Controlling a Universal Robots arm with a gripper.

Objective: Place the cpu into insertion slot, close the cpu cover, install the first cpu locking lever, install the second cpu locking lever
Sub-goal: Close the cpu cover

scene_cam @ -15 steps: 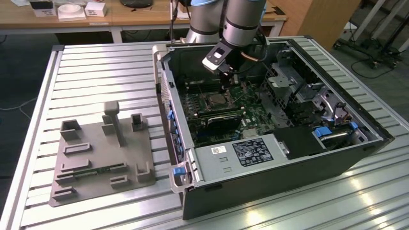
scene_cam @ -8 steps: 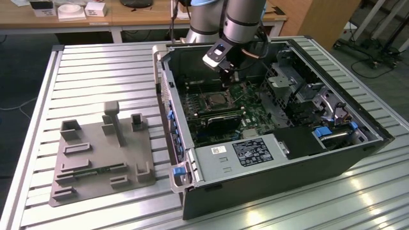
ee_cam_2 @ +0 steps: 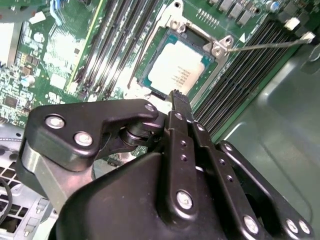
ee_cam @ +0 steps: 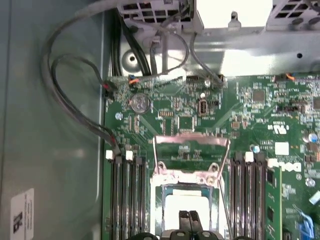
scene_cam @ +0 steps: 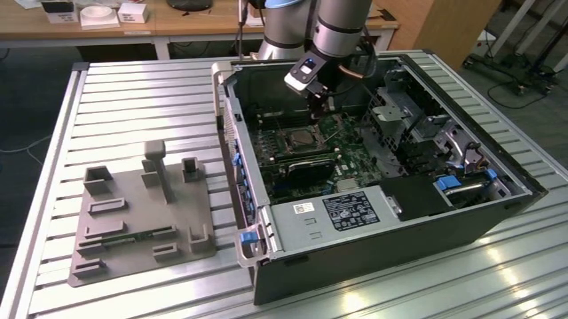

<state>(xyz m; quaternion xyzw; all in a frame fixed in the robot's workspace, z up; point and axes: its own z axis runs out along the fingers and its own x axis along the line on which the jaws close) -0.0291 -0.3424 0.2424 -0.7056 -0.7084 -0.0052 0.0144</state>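
Note:
The cpu (ee_cam_2: 175, 70) (ee_cam: 185, 206) lies flat in the insertion slot (ee_cam_2: 207, 75) (ee_cam: 156, 200), silvery top up, on the green board inside the open computer case (scene_cam: 297, 139). My gripper (scene_cam: 317, 100) hangs over the socket, and its two black fingertips (ee_cam_2: 175, 95) (ee_cam: 187, 217) are shut together with nothing between them, just above the chip's near edge. The cpu cover (ee_cam: 191, 141) appears raised at the socket's far edge, with board showing through its cut-out. A thin metal locking lever (ee_cam_2: 265, 45) (ee_cam: 225, 200) sticks out free beside the socket.
Long black memory slots (ee_cam: 127, 195) (ee_cam: 247, 190) flank the socket on both sides. Grey cables (ee_cam: 65, 90) loop along the case wall. A power supply (scene_cam: 342, 209) and a drive cage (scene_cam: 400, 106) crowd the case. A grey fixture plate (scene_cam: 142, 212) lies on the slatted table.

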